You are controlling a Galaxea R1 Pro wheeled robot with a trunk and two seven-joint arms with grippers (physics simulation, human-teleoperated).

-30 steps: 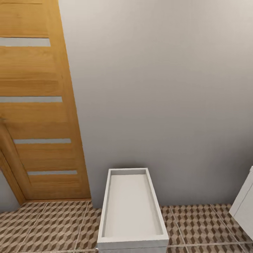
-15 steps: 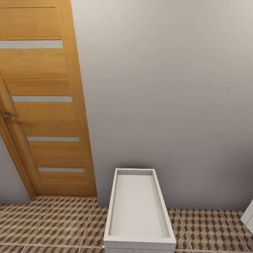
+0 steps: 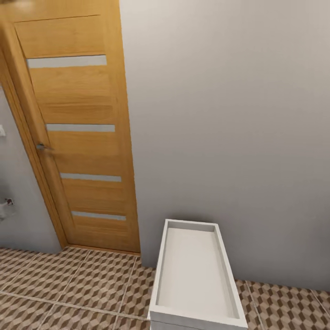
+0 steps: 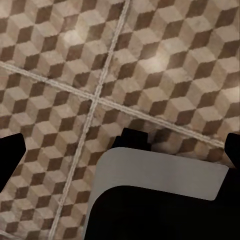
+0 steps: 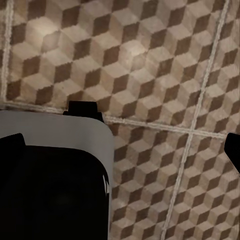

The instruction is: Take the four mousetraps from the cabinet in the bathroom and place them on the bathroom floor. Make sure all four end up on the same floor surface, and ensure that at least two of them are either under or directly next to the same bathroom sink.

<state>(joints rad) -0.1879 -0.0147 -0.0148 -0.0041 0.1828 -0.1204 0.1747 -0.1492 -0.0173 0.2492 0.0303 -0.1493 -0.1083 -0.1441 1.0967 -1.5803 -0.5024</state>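
Facing a wooden door (image 3: 78, 137) and white open-topped unit (image 3: 195, 275), both end effectors hanging spread and empty over the bathroom floor (image 3: 68, 288), likely for travel.

1. The bathroom floor (image 3: 68, 288) is square tiles in a brown, beige and white cube pattern, with pale grout lines;
2. a white open-topped unit (image 3: 197, 275) stands on it against the grey wall, beside the wooden door (image 3: 82, 137).
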